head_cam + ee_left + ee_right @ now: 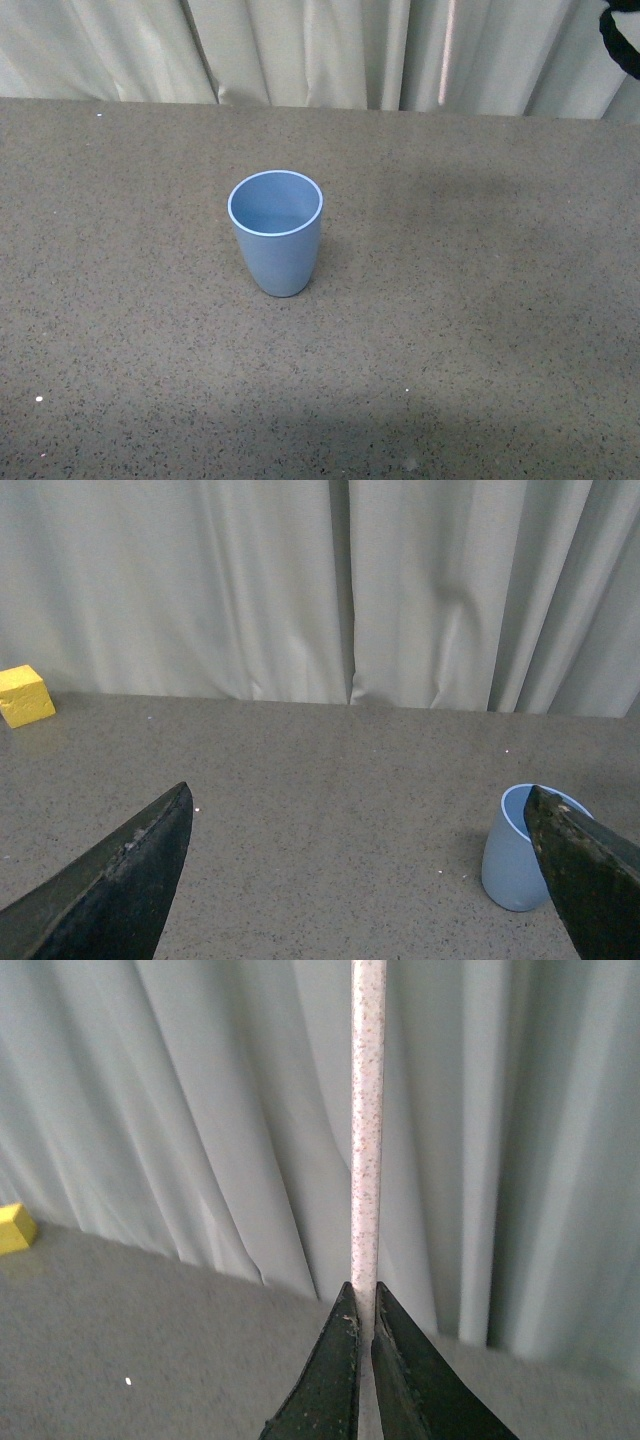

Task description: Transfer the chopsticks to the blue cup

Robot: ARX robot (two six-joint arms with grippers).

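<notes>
Left gripper [357,792], jaws spread wide and empty, looks across the speckled grey-brown tabletop [120,300]. At the centre of the front view, the small light-blue plastic tumbler [275,232] stands upright, mouth open. At upper right, the right gripper [362,1305] is clamped on the thin, pale cream speckled chopstick [367,1110], held upright. The tumbler lies below and left of it, so that arm likely carries the stick leftward.
</notes>
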